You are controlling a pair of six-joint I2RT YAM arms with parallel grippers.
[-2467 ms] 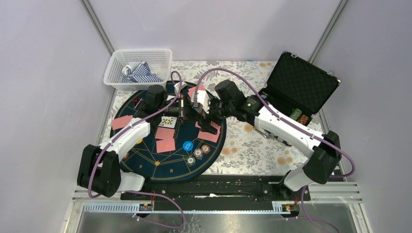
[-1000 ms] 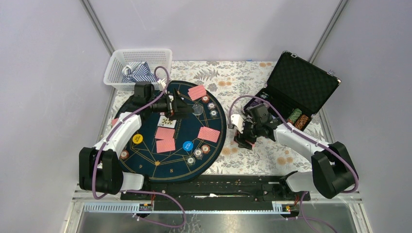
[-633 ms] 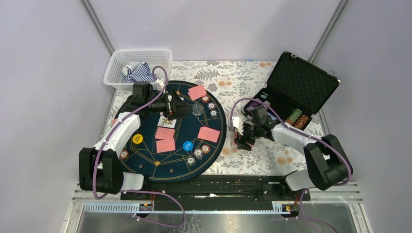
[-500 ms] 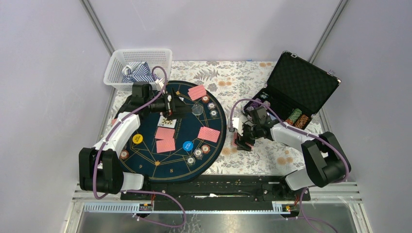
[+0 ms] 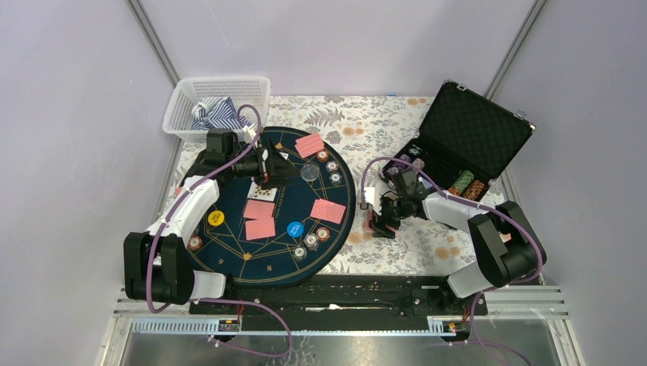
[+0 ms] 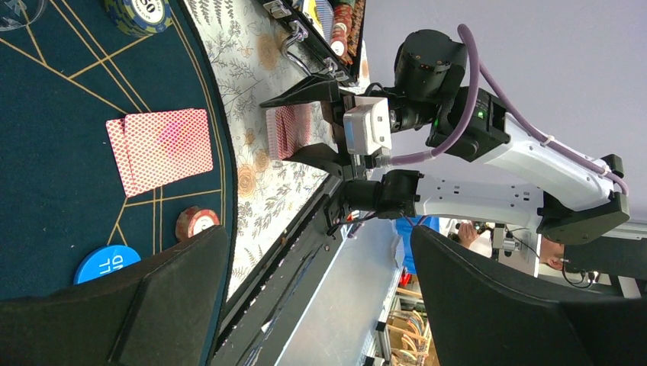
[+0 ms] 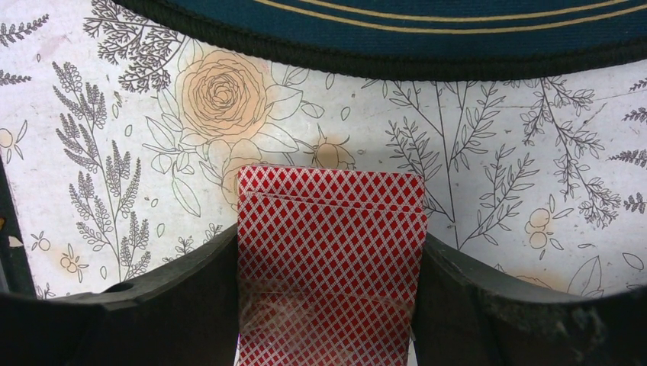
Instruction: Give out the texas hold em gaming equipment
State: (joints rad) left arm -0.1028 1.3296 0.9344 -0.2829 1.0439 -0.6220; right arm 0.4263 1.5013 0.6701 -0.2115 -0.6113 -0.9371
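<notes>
Left gripper [image 5: 268, 165] gapes wide, nothing between its fingers; a dealt card pair [image 6: 160, 149] lies ahead of the tips. Right gripper [image 5: 378, 219], half-closed, pinches the red-backed deck [image 7: 329, 252] by its side edges. Light, slick cards, likely to fan: squeeze the edges squarely.

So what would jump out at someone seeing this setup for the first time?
Probably the dark blue round mat on the left part of the floral tablecloth, dotted with red-backed cards, chip stacks and coloured discs. Just right of it, the right gripper holds a red-backed deck over the cloth. An open black case stands at the far right.
</notes>
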